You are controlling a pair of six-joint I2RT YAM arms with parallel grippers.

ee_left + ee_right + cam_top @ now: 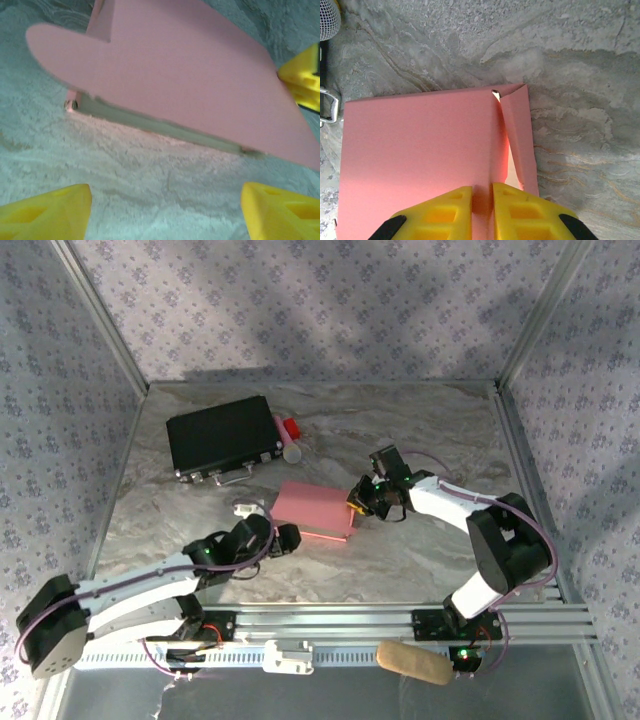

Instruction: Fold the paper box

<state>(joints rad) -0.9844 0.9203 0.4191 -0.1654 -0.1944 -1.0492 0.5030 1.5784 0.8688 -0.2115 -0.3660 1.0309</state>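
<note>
Paper box at centre of the top view, pink and low, resting on the marbled table. Gripped at its right edge by the right tool: from the right wrist, yellow fingers at bottom centre of frame, pressed together on a thin pink fold, a narrow flap just to their right standing slightly proud, a pale slit along its crease. Left tool just off the lower-left edge of the paper box, spread wide and holding nothing; from the left wrist, yellow fingertips at both bottom corners of frame, bare table between them, and beyond that the box's rounded top flap raised over a dark gap along the near edge. Open table to the right and upper right of the box in the top view, out to the metal rail. Black case at upper left, close to the box, with a red item and a pale cylinder at its right edge. Small white piece near the box's left edge.
</note>
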